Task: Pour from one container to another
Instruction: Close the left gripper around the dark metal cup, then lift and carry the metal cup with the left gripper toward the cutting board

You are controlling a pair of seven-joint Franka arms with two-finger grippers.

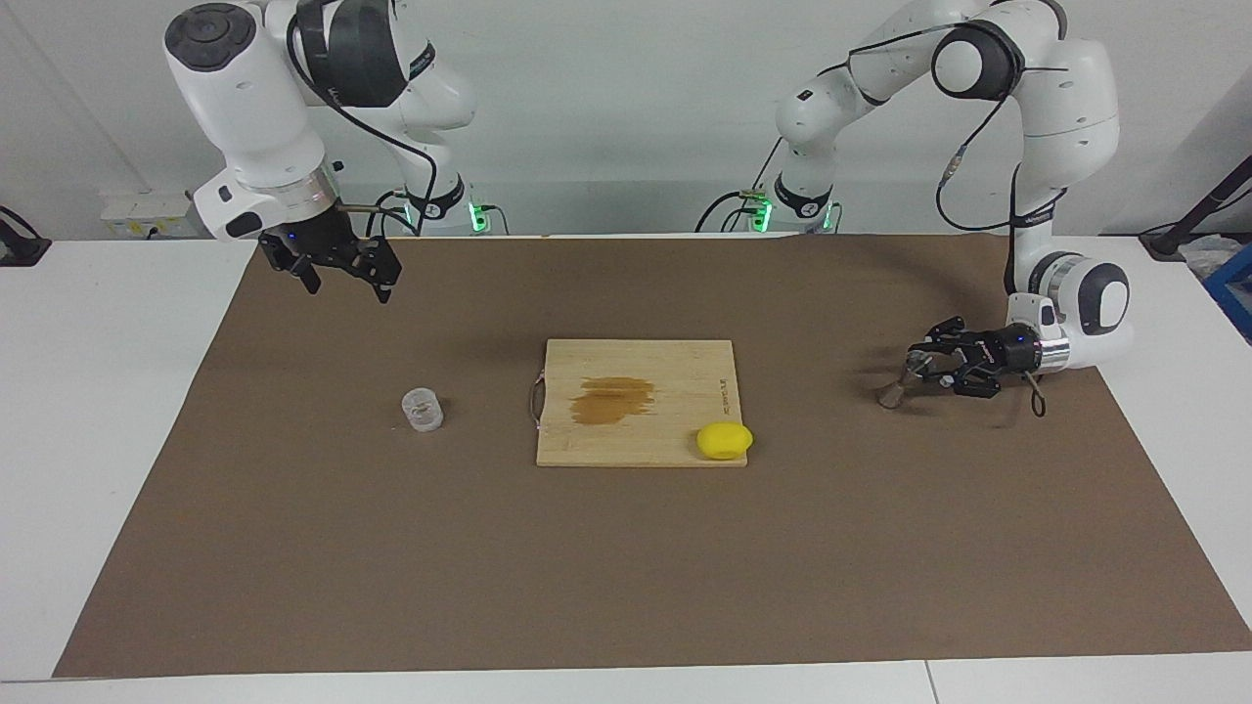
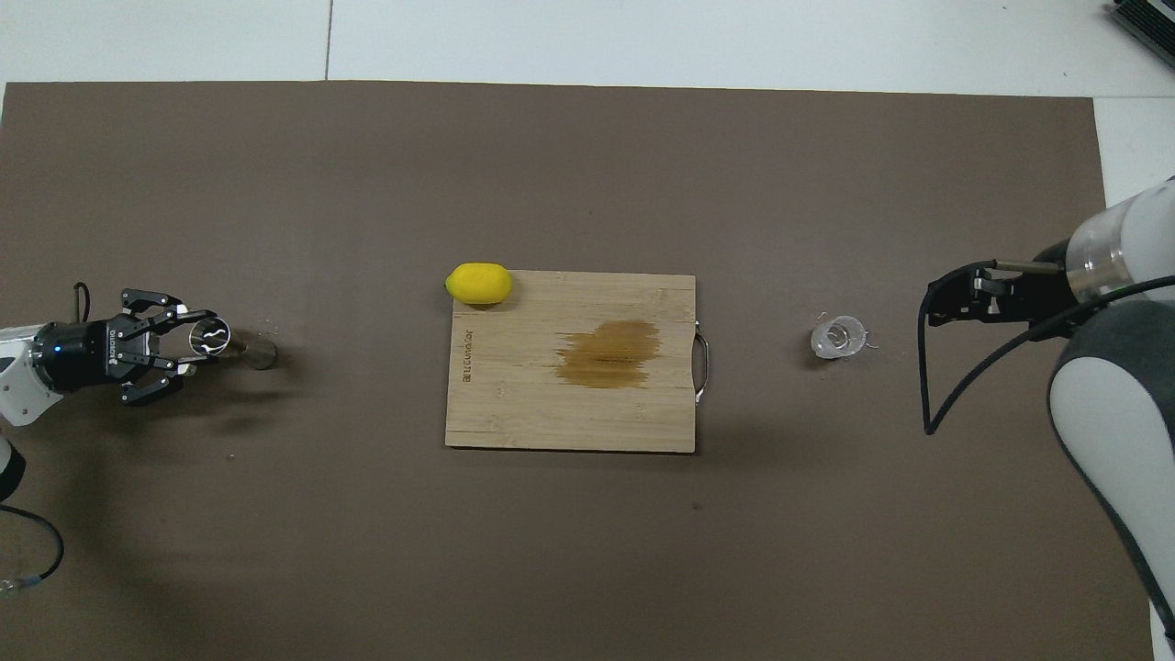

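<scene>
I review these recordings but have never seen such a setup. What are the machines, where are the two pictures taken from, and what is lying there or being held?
Two white robot arms work at a table under a brown mat. One picture faces them from across the table; the other looks down from above their end. The left end effector is shut on a metal jigger, tilted, its lower end at the mat. The right end effector hangs open in the air, holding nothing. A small clear cup stands on the mat toward the right arm's end. In the middle lies a stained wooden cutting board with a lemon at its corner.
</scene>
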